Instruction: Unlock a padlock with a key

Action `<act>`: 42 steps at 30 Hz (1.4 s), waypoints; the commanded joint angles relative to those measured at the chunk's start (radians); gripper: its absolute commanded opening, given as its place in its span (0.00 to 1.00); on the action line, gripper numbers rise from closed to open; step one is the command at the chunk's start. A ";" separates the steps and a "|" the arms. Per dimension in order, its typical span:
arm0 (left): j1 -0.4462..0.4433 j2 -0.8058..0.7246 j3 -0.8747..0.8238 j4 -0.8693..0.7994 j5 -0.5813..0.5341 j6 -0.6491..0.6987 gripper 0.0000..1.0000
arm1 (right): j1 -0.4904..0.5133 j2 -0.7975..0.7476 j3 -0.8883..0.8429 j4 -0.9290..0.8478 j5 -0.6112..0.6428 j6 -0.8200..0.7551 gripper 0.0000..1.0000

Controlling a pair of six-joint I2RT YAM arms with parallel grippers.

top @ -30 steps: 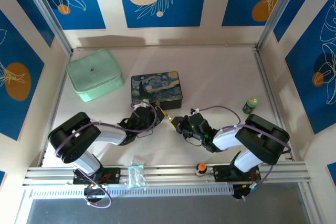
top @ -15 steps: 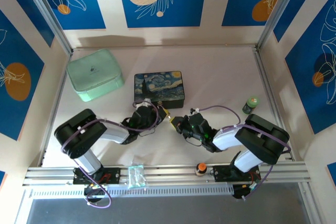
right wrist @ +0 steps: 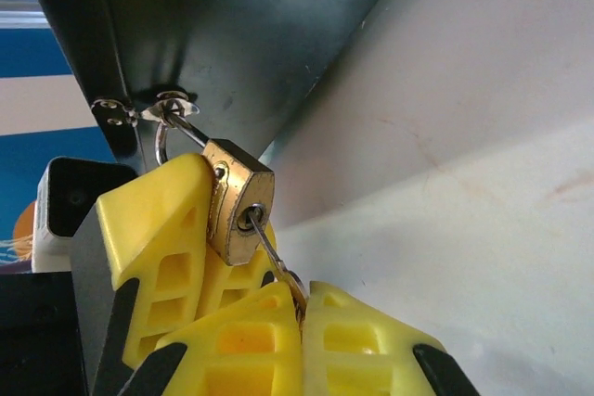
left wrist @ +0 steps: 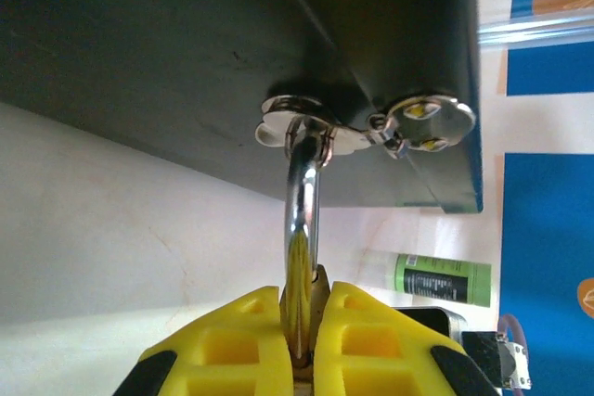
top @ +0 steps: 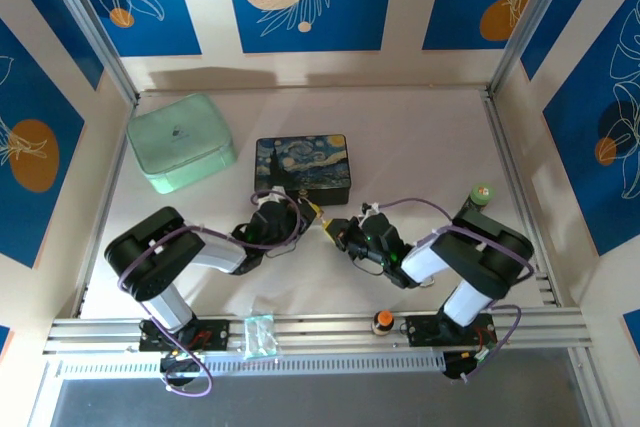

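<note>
Top view: my 2 arms reach inward and meet just in front of a dark starry-night tin on the pale table. My left gripper and my right gripper face each other, with the small brass padlock between them. A mint-green case sits well off to the left, and a green bottle stands beside my right arm.

Left wrist view: my left gripper is pinched almost closed on the padlock. Its silver shackle rises from between the yellow fingers and passes through the hasp on the tin (the brass body is barely a sliver here).

Right wrist view: my right gripper is fully closed on the key, whose blade sits in the keyhole of the padlock. The padlock hangs tilted from the tin, clamped by my left gripper's yellow fingers.
</note>
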 commanded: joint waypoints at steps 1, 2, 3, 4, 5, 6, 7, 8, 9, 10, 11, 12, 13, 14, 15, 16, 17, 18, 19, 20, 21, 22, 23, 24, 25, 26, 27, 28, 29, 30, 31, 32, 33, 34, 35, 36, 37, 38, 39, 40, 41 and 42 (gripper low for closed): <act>-0.032 -0.065 0.024 0.072 0.108 0.004 0.00 | -0.039 0.088 0.024 0.218 -0.070 -0.010 0.00; -0.032 -0.078 0.023 0.046 0.100 0.015 0.00 | -0.040 0.116 0.022 0.261 -0.079 -0.010 0.00; -0.032 -0.090 0.023 0.025 0.095 0.029 0.00 | -0.041 0.138 0.020 0.302 -0.086 -0.011 0.00; -0.032 -0.098 0.025 0.001 0.092 0.043 0.00 | -0.042 0.150 0.018 0.310 -0.090 -0.006 0.00; -0.032 -0.106 0.029 -0.030 0.088 0.059 0.00 | -0.048 0.157 0.022 0.307 -0.107 -0.007 0.00; -0.032 -0.110 0.034 -0.051 0.088 0.073 0.00 | -0.052 0.165 0.028 0.302 -0.123 -0.013 0.00; -0.032 -0.109 0.038 -0.053 0.097 0.086 0.00 | -0.053 0.170 0.035 0.295 -0.140 -0.017 0.00; -0.032 -0.103 0.047 -0.053 0.113 0.094 0.00 | -0.056 0.181 0.046 0.297 -0.163 -0.025 0.00; -0.032 -0.096 0.053 -0.043 0.126 0.095 0.00 | -0.060 0.194 0.056 0.303 -0.183 -0.028 0.00; -0.032 -0.087 0.053 -0.025 0.136 0.090 0.00 | -0.061 0.208 0.056 0.319 -0.190 -0.025 0.00; -0.032 -0.077 0.049 0.005 0.143 0.080 0.00 | -0.069 0.219 0.062 0.318 -0.209 -0.017 0.00; -0.031 -0.070 0.043 0.029 0.148 0.070 0.00 | -0.075 0.222 0.062 0.318 -0.222 -0.017 0.00; -0.032 -0.064 0.038 0.045 0.151 0.072 0.00 | -0.083 0.221 0.064 0.318 -0.234 -0.022 0.00; -0.031 -0.066 0.039 0.043 0.155 0.080 0.00 | -0.092 0.219 0.068 0.318 -0.267 -0.030 0.00; -0.032 -0.069 0.040 0.027 0.157 0.093 0.00 | -0.103 0.216 0.069 0.319 -0.293 -0.028 0.00; -0.032 -0.073 0.041 0.014 0.159 0.101 0.00 | -0.114 0.216 0.068 0.318 -0.310 -0.017 0.00; -0.032 -0.078 0.039 0.013 0.160 0.112 0.00 | -0.128 0.218 0.070 0.318 -0.340 -0.007 0.00; -0.032 -0.083 0.038 0.011 0.163 0.121 0.00 | -0.140 0.217 0.070 0.318 -0.363 0.000 0.00; -0.031 -0.089 0.039 0.005 0.166 0.133 0.00 | -0.149 0.216 0.069 0.318 -0.383 0.003 0.00; -0.031 -0.095 0.042 -0.009 0.169 0.146 0.00 | -0.162 0.219 0.071 0.317 -0.413 0.006 0.00; -0.032 -0.102 0.045 -0.025 0.168 0.163 0.00 | -0.175 0.226 0.073 0.318 -0.440 0.015 0.00; -0.032 -0.109 0.048 -0.045 0.168 0.178 0.00 | -0.187 0.233 0.075 0.318 -0.463 0.021 0.00; -0.031 -0.117 0.050 -0.067 0.165 0.194 0.00 | -0.199 0.240 0.075 0.318 -0.485 0.026 0.00; -0.031 -0.123 0.052 -0.086 0.162 0.208 0.00 | -0.211 0.248 0.079 0.315 -0.514 0.026 0.00; -0.031 -0.126 0.050 -0.085 0.160 0.217 0.00 | -0.221 0.258 0.082 0.316 -0.536 0.029 0.00; -0.031 -0.125 0.048 -0.079 0.163 0.222 0.00 | -0.229 0.269 0.085 0.318 -0.554 0.032 0.00; -0.029 -0.123 0.048 -0.077 0.167 0.225 0.00 | -0.232 0.279 0.088 0.318 -0.571 0.034 0.00; -0.029 -0.119 0.048 -0.070 0.171 0.229 0.00 | -0.235 0.285 0.089 0.317 -0.577 0.038 0.00; -0.028 -0.113 0.047 -0.060 0.178 0.230 0.00 | -0.234 0.288 0.089 0.317 -0.580 0.036 0.00; -0.028 -0.105 0.045 -0.036 0.185 0.229 0.00 | -0.237 0.288 0.089 0.318 -0.586 0.038 0.00; -0.028 -0.098 0.044 -0.017 0.199 0.230 0.00 | -0.239 0.288 0.095 0.318 -0.599 0.039 0.00; -0.029 -0.087 0.044 0.000 0.211 0.230 0.00 | -0.247 0.288 0.102 0.318 -0.618 0.046 0.00; -0.028 -0.078 0.044 0.013 0.223 0.232 0.00 | -0.257 0.286 0.108 0.317 -0.640 0.054 0.00; -0.028 -0.070 0.041 0.022 0.227 0.230 0.00 | -0.269 0.287 0.115 0.318 -0.664 0.059 0.00; -0.028 -0.063 0.035 0.035 0.229 0.227 0.00 | -0.285 0.289 0.114 0.319 -0.680 0.065 0.00; -0.026 -0.058 0.026 0.053 0.228 0.223 0.00 | -0.297 0.287 0.108 0.317 -0.686 0.065 0.00; -0.026 -0.053 0.020 0.066 0.228 0.219 0.00 | -0.308 0.285 0.104 0.318 -0.697 0.065 0.00; -0.026 -0.051 0.015 0.079 0.230 0.220 0.00 | -0.317 0.288 0.100 0.319 -0.708 0.064 0.00; -0.025 -0.051 0.016 0.082 0.234 0.223 0.00 | -0.324 0.291 0.099 0.315 -0.719 0.065 0.00; -0.025 -0.051 0.018 0.082 0.237 0.227 0.00 | -0.328 0.299 0.099 0.314 -0.727 0.067 0.00; -0.024 -0.051 0.022 0.081 0.245 0.236 0.00 | -0.332 0.307 0.106 0.304 -0.747 0.071 0.00; -0.025 -0.053 0.027 0.075 0.252 0.242 0.00 | -0.338 0.320 0.113 0.296 -0.770 0.073 0.00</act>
